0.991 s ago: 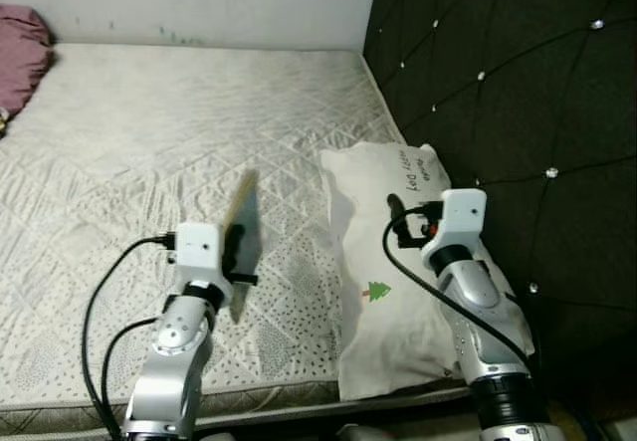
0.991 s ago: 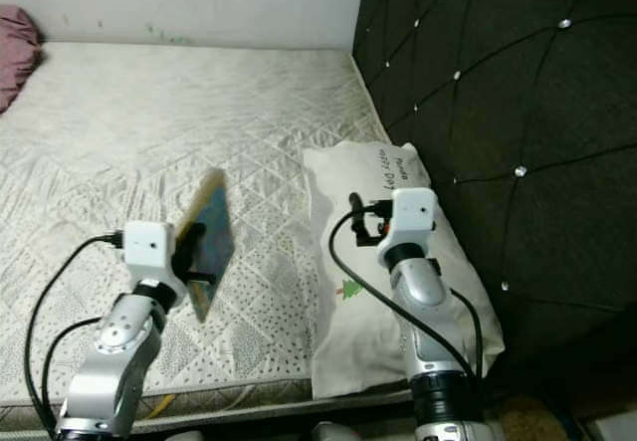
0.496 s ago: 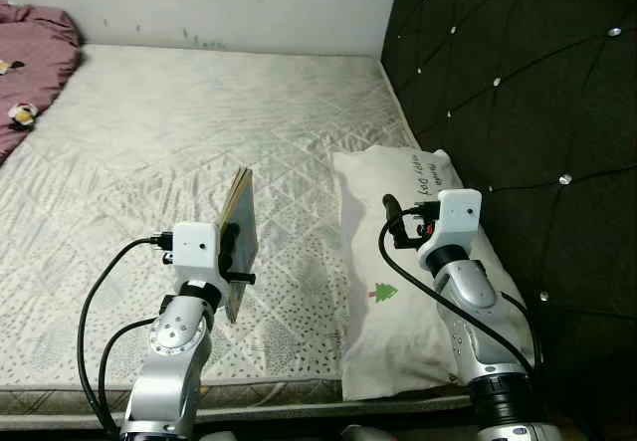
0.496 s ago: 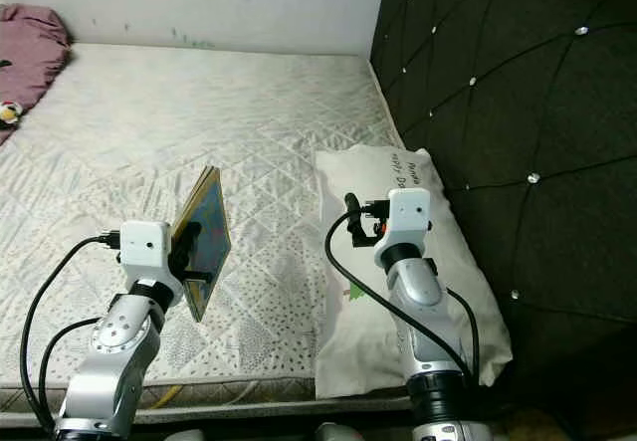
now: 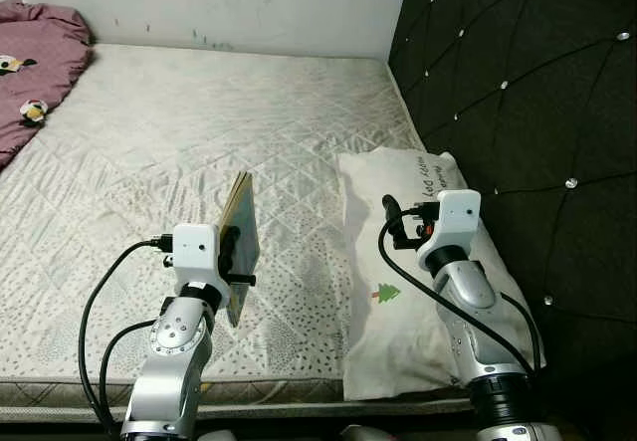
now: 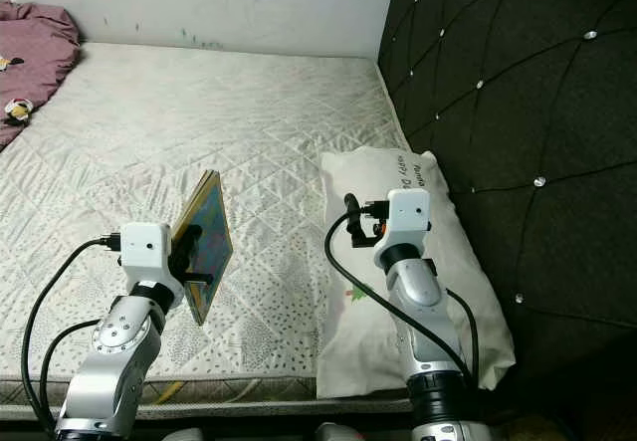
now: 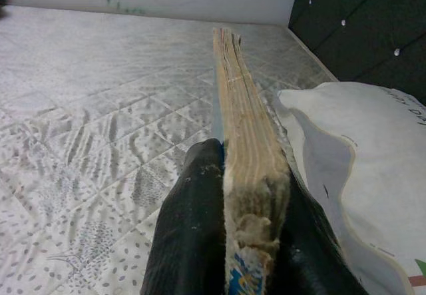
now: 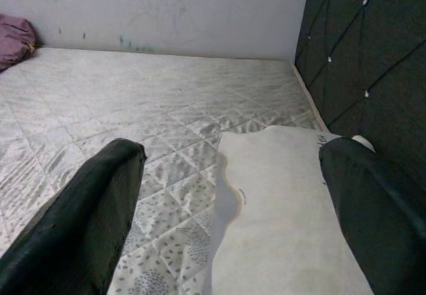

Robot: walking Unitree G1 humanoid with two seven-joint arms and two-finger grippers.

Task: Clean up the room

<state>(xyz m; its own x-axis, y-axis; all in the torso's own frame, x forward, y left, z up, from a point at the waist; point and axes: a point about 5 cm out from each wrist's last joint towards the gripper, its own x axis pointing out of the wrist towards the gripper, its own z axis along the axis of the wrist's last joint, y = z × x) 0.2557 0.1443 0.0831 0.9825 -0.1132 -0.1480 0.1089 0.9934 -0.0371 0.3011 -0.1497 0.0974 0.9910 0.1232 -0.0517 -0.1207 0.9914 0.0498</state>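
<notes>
Above the near part of the quilted mattress [image 5: 199, 112], left gripper [image 5: 232, 262] holds one book [image 5: 242, 237] upright on edge, off the bed surface. Book is thin and tall: tan page block facing up, blue cover with coloured print seen in the right eye view. Left wrist view adds detail: page edges yellowed, the lower corner frayed and fuzzy, a scrap of blue-and-yellow cover lettering at the base, and both black fingers [image 7: 193, 235] pressed against the two covers, pinching the book between them.

Right gripper [image 5: 393, 209] hovers over one white pillow [image 5: 398, 292] lying against the dark tufted headboard [image 5: 518, 93]. Right wrist view shows its two fingers [image 8: 86, 215] spread wide apart, holding nothing, pillow and mattress visible in the gap.

Pillow carries handwritten-style lettering near its far end and one small green tree motif [image 5: 383, 293] near the middle. One maroon blanket [image 5: 35, 63] with small printed figures sits bunched at the far left corner of the bed, by the pale wall [image 5: 249, 3].
</notes>
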